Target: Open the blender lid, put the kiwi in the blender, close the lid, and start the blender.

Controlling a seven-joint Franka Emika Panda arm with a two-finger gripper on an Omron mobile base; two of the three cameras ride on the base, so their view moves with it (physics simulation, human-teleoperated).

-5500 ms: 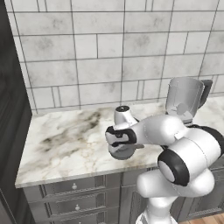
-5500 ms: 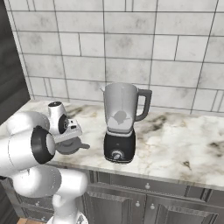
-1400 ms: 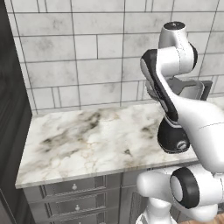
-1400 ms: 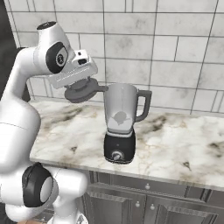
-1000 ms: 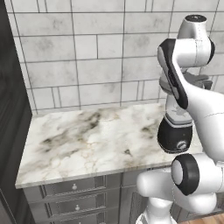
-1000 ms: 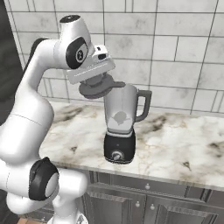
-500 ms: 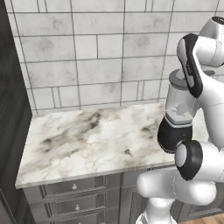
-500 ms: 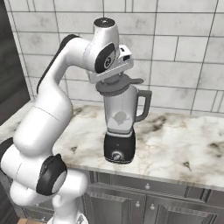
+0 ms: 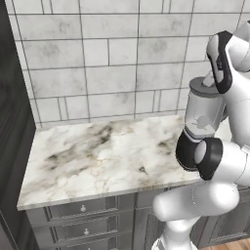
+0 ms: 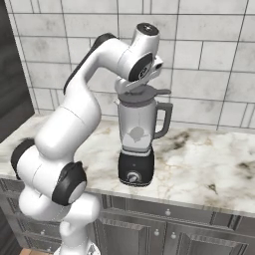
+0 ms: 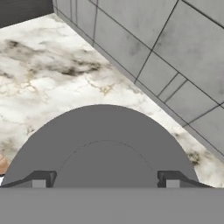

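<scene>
The blender (image 10: 135, 149) stands on the marble counter (image 10: 199, 164), a clear jar with a grey side handle on a black base with a round front knob. The dark grey blender lid (image 10: 144, 94) lies level on the jar's rim, its short tab pointing right. My gripper (image 10: 133, 84) comes down on the lid from above and is shut on it. In the hand view the lid (image 11: 103, 140) spans the space between my fingertips (image 11: 39, 180). From the left base view the jar (image 9: 201, 114) stands behind my arm, capped by the lid (image 9: 204, 88). The kiwi is hidden.
A tiled wall (image 10: 209, 60) rises close behind the blender. The marble counter (image 9: 97, 151) stretches left to a dark tall cabinet (image 9: 12, 122). Grey drawers (image 10: 164, 229) run below the counter's front edge.
My arm has swung to the right with the lid in its grip, from left of the jar at height to directly over it, and has come down to the jar's rim.
</scene>
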